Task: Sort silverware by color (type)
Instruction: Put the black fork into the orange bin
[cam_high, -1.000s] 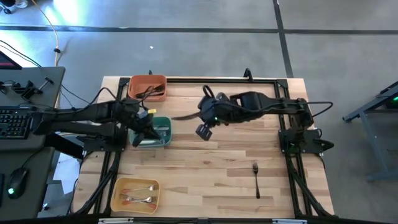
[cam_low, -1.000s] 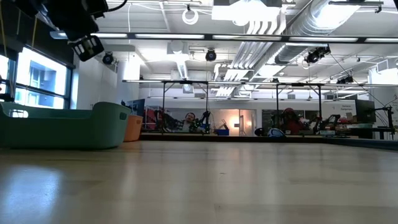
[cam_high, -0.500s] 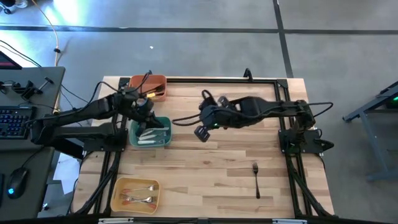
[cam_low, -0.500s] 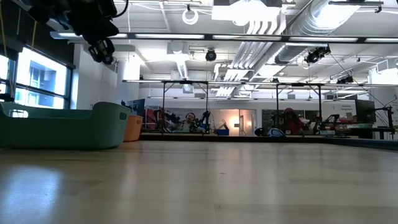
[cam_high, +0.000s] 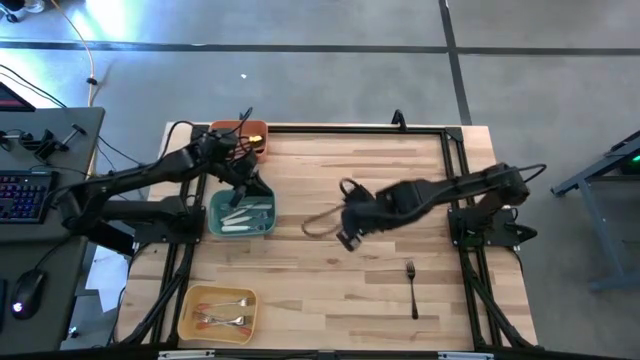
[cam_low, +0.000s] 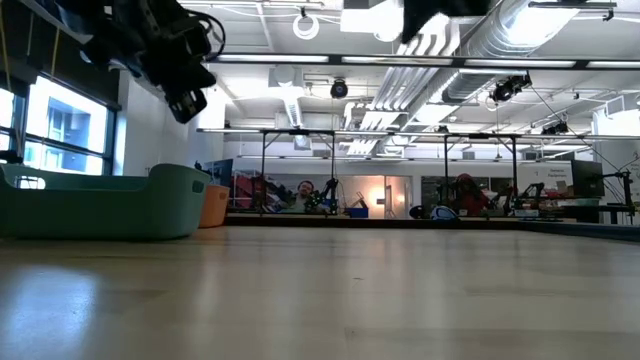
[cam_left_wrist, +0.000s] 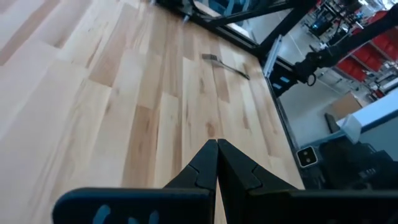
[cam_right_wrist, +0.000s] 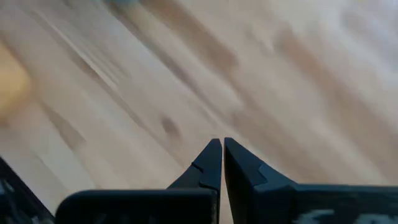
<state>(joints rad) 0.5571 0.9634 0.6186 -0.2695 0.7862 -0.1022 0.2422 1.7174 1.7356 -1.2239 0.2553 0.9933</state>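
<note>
Black fork (cam_high: 411, 286) on bare wood, well apart from closed, empty right claw (cam_high: 347, 240).

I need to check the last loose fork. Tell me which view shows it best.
The high view: the black fork lies whole on the bare table, near its right side. The left wrist view shows it small and far off. The low and right wrist views miss it.

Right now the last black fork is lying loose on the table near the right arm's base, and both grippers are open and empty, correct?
Not quite. The black fork does lie loose on the table near the right arm's base, but both grippers are shut, not open. The wrist views show the left gripper and right gripper closed on nothing.
</note>
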